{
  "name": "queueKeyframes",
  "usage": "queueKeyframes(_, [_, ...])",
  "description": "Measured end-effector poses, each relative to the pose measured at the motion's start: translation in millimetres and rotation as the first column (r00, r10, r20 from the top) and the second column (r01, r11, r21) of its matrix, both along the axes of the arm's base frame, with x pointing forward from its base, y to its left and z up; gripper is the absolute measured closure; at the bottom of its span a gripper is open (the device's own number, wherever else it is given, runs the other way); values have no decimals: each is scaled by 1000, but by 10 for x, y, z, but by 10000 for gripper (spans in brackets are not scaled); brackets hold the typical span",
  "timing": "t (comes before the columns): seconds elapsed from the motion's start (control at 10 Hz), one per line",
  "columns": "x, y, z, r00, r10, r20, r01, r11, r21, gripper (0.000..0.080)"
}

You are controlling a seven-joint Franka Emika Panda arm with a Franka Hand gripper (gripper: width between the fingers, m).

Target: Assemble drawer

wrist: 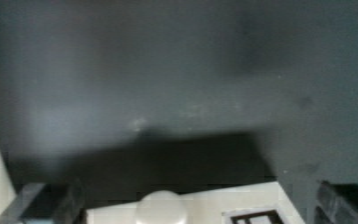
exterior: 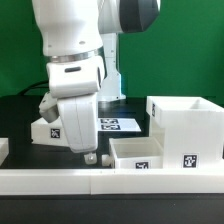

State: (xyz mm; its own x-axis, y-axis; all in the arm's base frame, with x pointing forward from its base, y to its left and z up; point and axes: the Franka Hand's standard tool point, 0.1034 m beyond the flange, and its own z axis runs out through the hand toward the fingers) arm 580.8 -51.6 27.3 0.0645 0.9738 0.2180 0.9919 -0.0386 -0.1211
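Hand: I'm reading the gripper (exterior: 90,155) as spread wide. In the wrist view the two dark fingers (wrist: 30,205) are standing far apart, and I'm not seeing anything clamped between them.
Hand position: it's hanging low over the dark table (exterior: 18,112), just to the exterior view's left of the near tray and close behind the border rail (exterior: 120,182).
Casing: the tall boxy casing (exterior: 186,128) is sitting upright on the exterior view's right, open side up.
Near tray: the shallow tray (exterior: 135,152) is lying right beside the casing. They may be touching, but I can't tell from here.
Other tray: the second tray (exterior: 40,130) is peeking out farther back on the exterior view's left, half hidden by the arm.
Marker board: the marker board (exterior: 118,125) is lying flat behind the gripper. I'm ignoring it.
Wrist cam: it's mostly blurry dark tabletop with some white plastic and a tag, and I can't say which part that is.
Handling guess: I'm expecting light, stiff, hollow plastic with smooth walls, so it'll probably be a bit slippery and quick to skid or tip if nudged.
Where I'd grab: I'm thinking of pinching the white knob on the near tray, a finger on each side, so it isn't swinging.
Watch out: I'm worrying about bumping the tray into the casing on the way down.
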Motion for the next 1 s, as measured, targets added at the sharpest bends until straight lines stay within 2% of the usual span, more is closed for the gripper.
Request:
queueKeyframes(0.1, [-13,18,-46,1000,-3,-2,3,1000,29,151])
queueKeyframes(0.2, [-5,88,-92,1000,0,-7,0,999,39,151])
queueKeyframes(0.3, [4,128,-97,1000,5,-8,-4,999,36,151])
queueKeyframes(0.6, [54,86,-117,999,-8,37,7,1000,19,151])
queueKeyframes(1.0, [31,363,-133,995,-10,98,9,1000,10,151])
